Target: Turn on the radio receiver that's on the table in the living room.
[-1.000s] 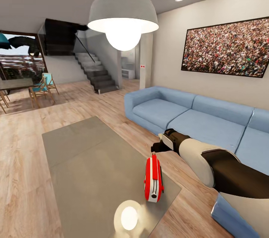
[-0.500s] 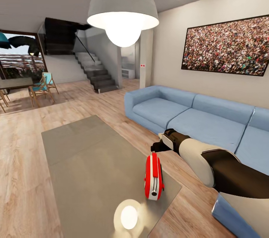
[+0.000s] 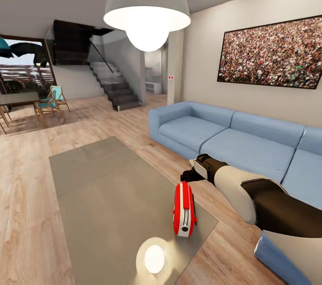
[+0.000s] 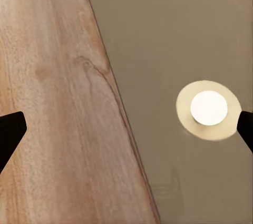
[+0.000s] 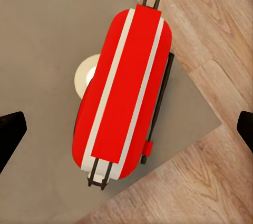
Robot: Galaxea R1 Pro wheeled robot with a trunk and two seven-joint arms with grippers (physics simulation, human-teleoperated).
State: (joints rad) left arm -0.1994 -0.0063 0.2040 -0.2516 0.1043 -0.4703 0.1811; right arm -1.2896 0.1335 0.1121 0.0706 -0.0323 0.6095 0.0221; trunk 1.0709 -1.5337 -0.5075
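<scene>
The red radio receiver [image 3: 184,209] with white trim stands upright near the right corner of the grey glossy table [image 3: 107,195], its thin handle on top. My right gripper [image 3: 187,176] hovers just above and behind it. In the right wrist view the radio receiver [image 5: 126,97] lies straight below, and the right gripper [image 5: 126,134] is open, its dark fingertips [image 5: 10,134] far apart and clear of the radio. My left gripper [image 4: 126,129] is open over the table's edge [image 4: 121,108], with wood floor on one side.
A blue sectional sofa [image 3: 232,142] runs along the right, close to the table. A white dome lamp [image 3: 146,5] hangs overhead, and its reflection [image 3: 154,258] glows on the tabletop. A crowd picture [image 3: 273,57] hangs on the wall. Stairs [image 3: 114,88] and dining chairs [image 3: 49,106] stand far back.
The whole head view has shifted slightly, so the camera moved. The right arm sinks a little towards the radio, which stays put on the table.
</scene>
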